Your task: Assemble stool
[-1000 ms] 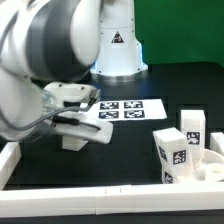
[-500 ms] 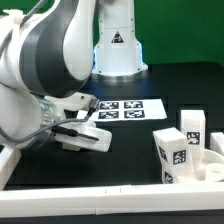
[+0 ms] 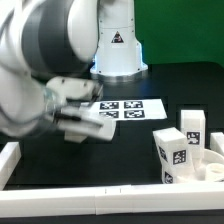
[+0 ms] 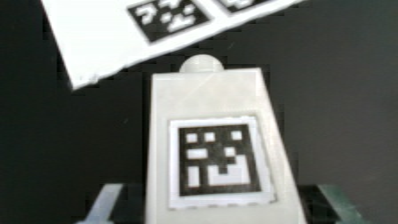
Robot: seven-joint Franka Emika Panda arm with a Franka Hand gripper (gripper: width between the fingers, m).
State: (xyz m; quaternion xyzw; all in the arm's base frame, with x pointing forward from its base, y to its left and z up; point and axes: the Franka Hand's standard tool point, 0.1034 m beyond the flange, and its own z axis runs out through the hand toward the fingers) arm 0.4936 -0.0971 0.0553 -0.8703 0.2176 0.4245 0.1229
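My gripper point(image 3: 78, 122) is shut on a white stool leg point(image 3: 92, 127) and holds it just above the black table, near the marker board point(image 3: 128, 109). In the wrist view the leg point(image 4: 214, 120) fills the middle, its square tag facing the camera and its narrower end pointing away. My gripper point(image 4: 219, 208) has one finger point(image 4: 107, 205) pressed to each side of the leg. Two more tagged legs point(image 3: 172, 156) point(image 3: 192, 124) stand upright at the exterior view's right. The round seat disc point(image 3: 214, 166) lies beside them, partly cut off by the frame.
White border rails run along the front point(image 3: 100, 200) and the left point(image 3: 10, 158) of the table. The arm's white base point(image 3: 117, 45) stands behind the marker board. A corner of the marker board point(image 4: 169, 30) shows beyond the leg in the wrist view.
The arm has swung, and the gripper with the leg has risen a little and shifted toward the marker board. The other legs and the seat have not moved.
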